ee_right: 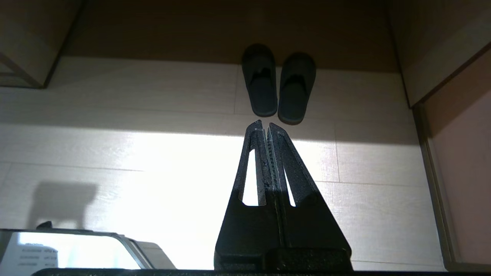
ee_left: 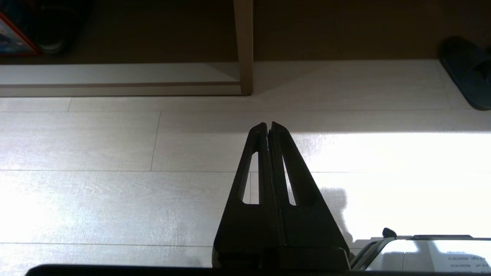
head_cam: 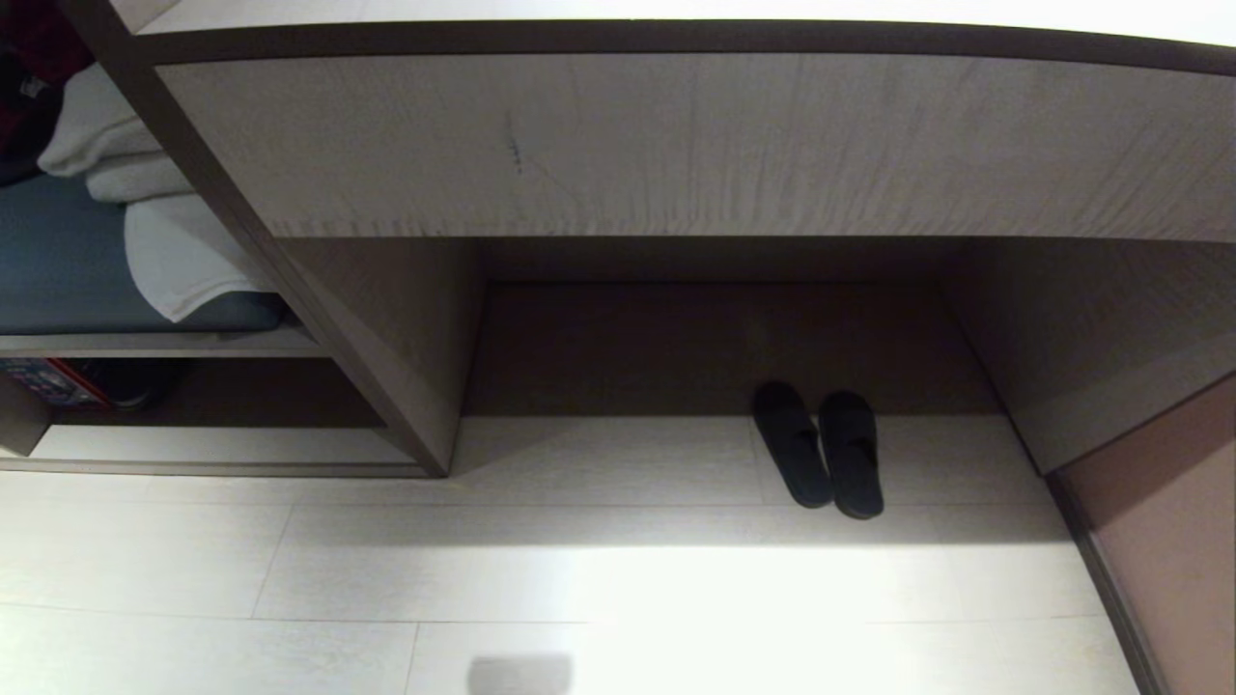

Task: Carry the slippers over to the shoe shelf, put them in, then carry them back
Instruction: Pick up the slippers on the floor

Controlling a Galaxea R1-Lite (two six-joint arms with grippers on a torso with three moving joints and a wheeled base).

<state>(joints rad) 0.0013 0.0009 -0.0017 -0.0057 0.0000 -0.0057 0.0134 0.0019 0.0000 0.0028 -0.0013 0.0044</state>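
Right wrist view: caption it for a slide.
Shut right hand poised short of the slippers, paired side by side on the pale floor.

Slippers (head_cam: 821,449): dark matt cloth, soft-looking, on pale wood-grain floor (head_cam: 290,579) w/ slight sheen where light hits. Desk front panel (head_cam: 676,145) above slippers: pale wood-grain, matt, fine streaks. Shoe shelf (head_cam: 212,444) left of slippers: same pale wood-grain boards, dark back. Folded towels (head_cam: 145,193) above shelf: white cloth. Both grippers' fingers (ee_right: 284,165): black matt plastic, grainy.

Left gripper (ee_left: 267,124) & right gripper (ee_right: 264,123): matte black plastic, tapered triangular fingers w/ slot cutouts. Right's inner faces ribbed. White glossy body panel (ee_left: 422,253) w/ small printed text.
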